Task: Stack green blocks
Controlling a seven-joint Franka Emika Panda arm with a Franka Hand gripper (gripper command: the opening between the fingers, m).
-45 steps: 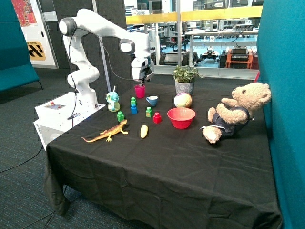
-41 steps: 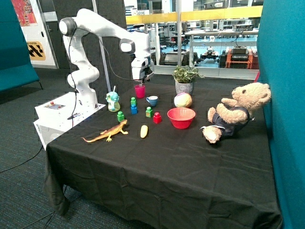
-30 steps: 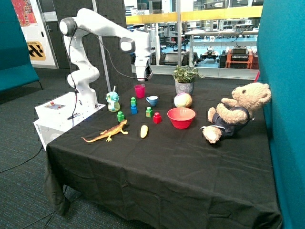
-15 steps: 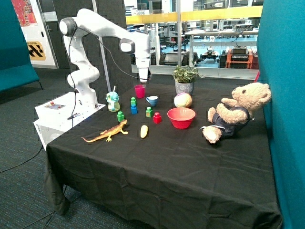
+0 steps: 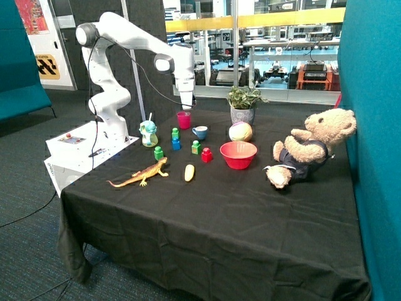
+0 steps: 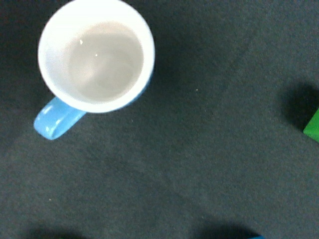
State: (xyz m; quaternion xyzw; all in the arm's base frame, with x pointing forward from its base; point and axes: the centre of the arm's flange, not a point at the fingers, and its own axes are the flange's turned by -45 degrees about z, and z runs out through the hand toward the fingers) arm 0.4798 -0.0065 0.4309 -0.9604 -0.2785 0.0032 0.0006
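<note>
3 green blocks, all upright with studs up, none stacked on another green: 1 point(image 5: 175, 133) sits just behind the blue block point(image 5: 176, 144), 1 point(image 5: 158, 153) stands alone near the toy lizard point(image 5: 139, 175), 1 with a yellowish base point(image 5: 197, 147) is just beside the red block point(image 5: 207, 155). Arm reaches over from its base with the wrist pointing straight down, gripper point(image 5: 187, 106) hanging above the pink cup point(image 5: 183, 120) and holding nothing. Can't tell if the fingers are apart or together; wrist view shows the blue mug point(image 6: 94, 62) on the black cloth point(image 6: 209, 149).

Glossy white arm point(image 5: 135, 39), black cable point(image 5: 141, 69)
</note>
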